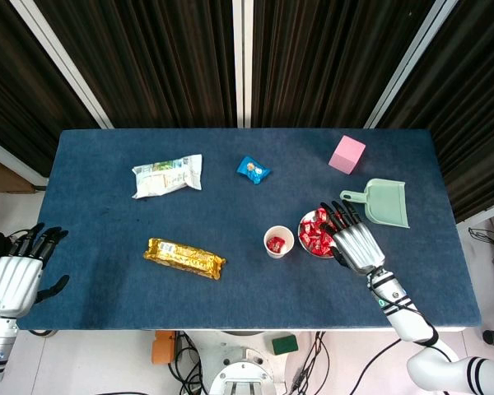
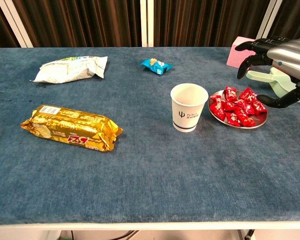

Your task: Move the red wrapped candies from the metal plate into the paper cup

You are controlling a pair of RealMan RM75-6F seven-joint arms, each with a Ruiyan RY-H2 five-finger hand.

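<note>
R hand (image 2: 282,62) open over plate (image 2: 240,125) w/ red candies (image 2: 237,106), cup (image 2: 188,107) beside.

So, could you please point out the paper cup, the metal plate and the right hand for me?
paper cup (image 2: 189,112): chest view, on its printed front wall.
metal plate (image 2: 253,126): chest view, on its bare near rim.
right hand (image 1: 356,242): head view, on the silver back of the hand.

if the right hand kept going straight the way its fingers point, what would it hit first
Hard to say: the right hand hovers over the metal plate with fingers aimed toward the table's far edge. Depth is unclear, so it can't be told whether it would hit the green dustpan or pass above.
</note>
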